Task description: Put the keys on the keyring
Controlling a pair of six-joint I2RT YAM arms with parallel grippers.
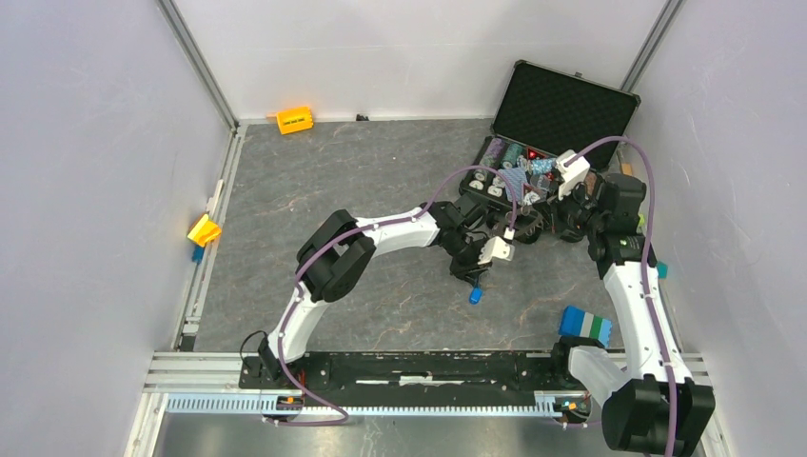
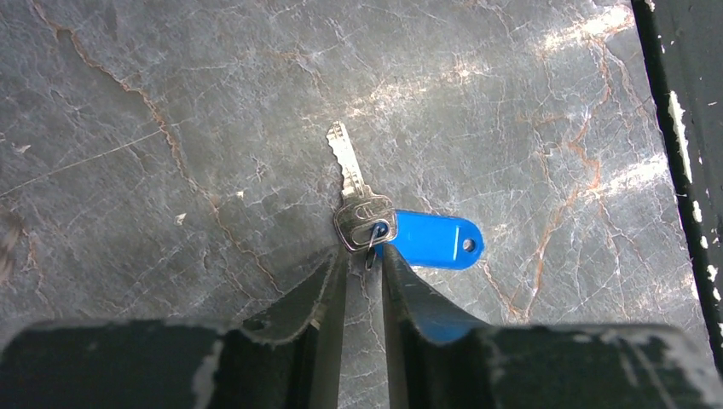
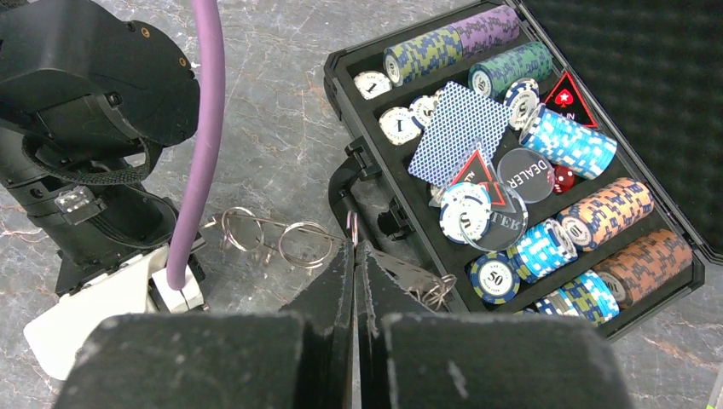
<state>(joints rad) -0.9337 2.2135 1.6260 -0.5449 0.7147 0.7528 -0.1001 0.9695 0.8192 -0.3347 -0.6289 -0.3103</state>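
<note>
Since the key [image 2: 354, 183] lies flat on the grey bench [image 2: 170, 128] at the middle of the left wrist view, its blade pointing to the upper left and a blue tag [image 2: 435, 240] trailing right from the small link at its head, little of it stands proud to grip. The left gripper [image 2: 365, 254] hangs directly over that link. Its jaws stand narrowly apart, one tip on each side of the link and just below the key's head. Whether they already pinch anything I cannot tell.

The key looks light, stiff and thin, and it will likely skate on the smooth top under a sideways nudge. The plastic tag is thicker and probably easier to catch, but the key would then dangle and swing from the loose link. A hold across the head or on the link itself seems better for steering it.

In the right wrist view the right gripper [image 3: 354, 247] has its jaws clenched tight. A thin wire loop pokes up at their tips, apparently pinched, and the other wire hoops of the keyring [image 3: 305, 244] sit just left of centre. The wire looks springy and slippery. An open poker chip case [image 3: 334, 72] fills the right of that frame.
</note>
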